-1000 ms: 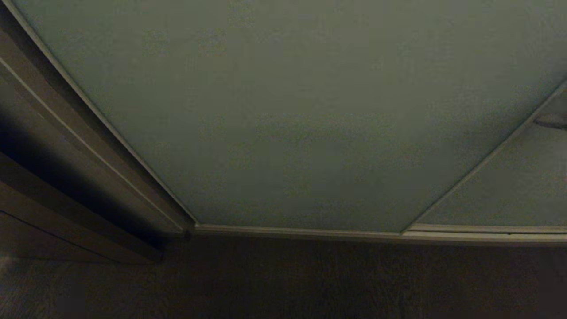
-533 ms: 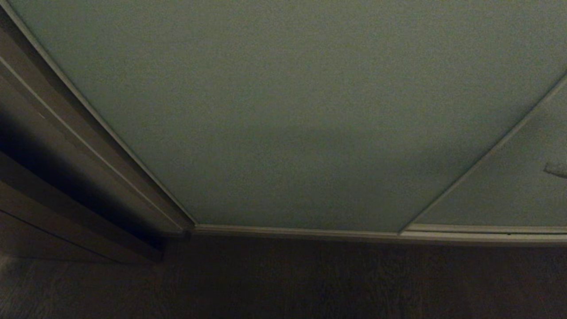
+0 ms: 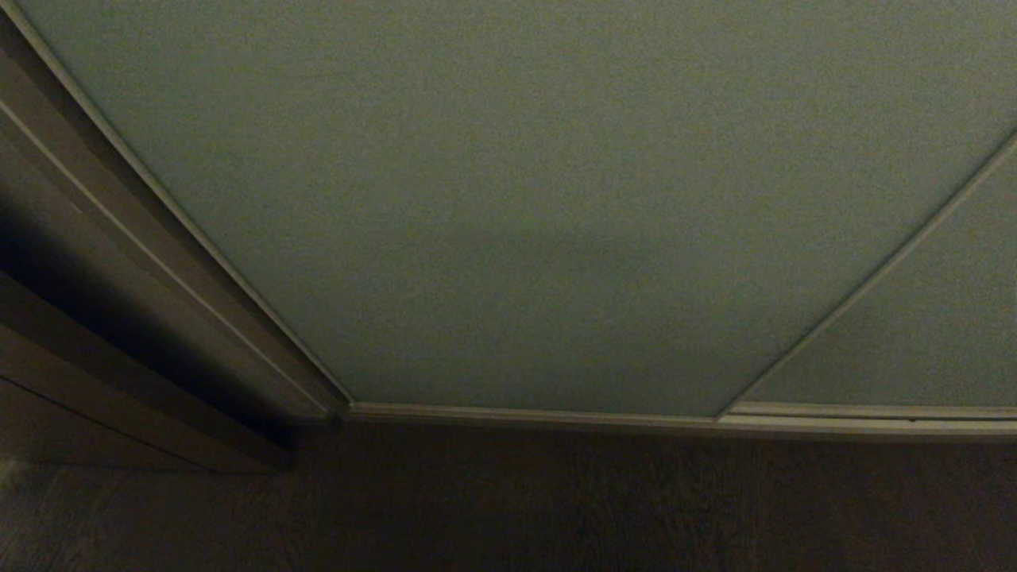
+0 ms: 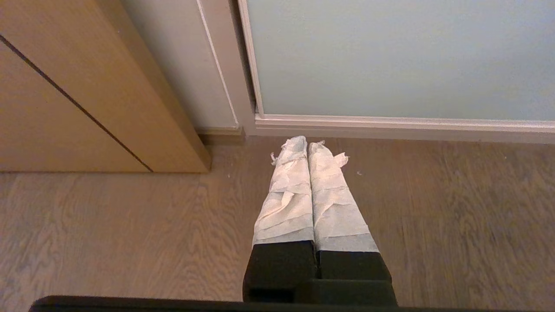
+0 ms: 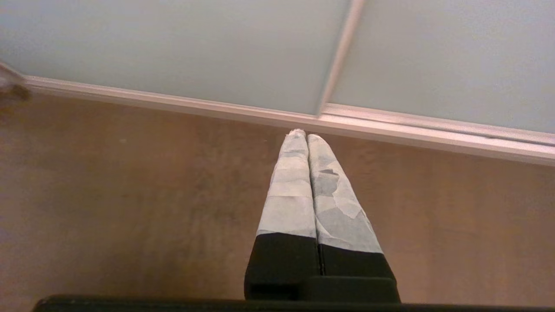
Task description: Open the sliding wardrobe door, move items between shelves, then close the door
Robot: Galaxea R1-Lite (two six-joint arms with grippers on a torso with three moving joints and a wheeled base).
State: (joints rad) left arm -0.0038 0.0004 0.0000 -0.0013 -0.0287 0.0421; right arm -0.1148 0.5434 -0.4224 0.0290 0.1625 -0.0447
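The sliding wardrobe door (image 3: 508,199) stands closed, its lower rail meeting the wooden floor (image 3: 556,508). Both paper-wrapped grippers hang low over that floor, short of the door: the left gripper (image 4: 308,145) near the brown frame (image 4: 86,86), fingers pressed together and empty; the right gripper (image 5: 302,135) likewise.

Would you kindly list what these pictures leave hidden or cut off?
- Shelves and plush toys: in no view; the shut sliding wardrobe door covers the inside.
- The door's top: cut off by the upper edge in head and both wrist views.
- Both arms: outside the head view; only the left end effector and right end effector, both closed, show over the floor.
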